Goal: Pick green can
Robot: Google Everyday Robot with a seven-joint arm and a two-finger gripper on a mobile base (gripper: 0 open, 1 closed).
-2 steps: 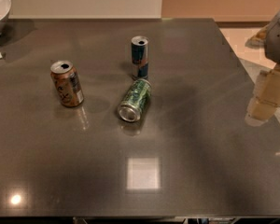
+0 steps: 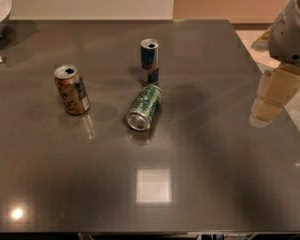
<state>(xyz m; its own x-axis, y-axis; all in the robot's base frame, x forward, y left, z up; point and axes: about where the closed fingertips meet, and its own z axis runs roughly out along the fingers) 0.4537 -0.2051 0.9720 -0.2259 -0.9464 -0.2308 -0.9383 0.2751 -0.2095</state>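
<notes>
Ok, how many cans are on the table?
3: green can lying at centre, blue-and-silver can upright behind it, brown can upright to its left. Claw hovers at far right.

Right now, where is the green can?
In the camera view the green can lies sideways mid-table, just in front of the upright blue can; the pincer hangs at the table's right edge.
</notes>
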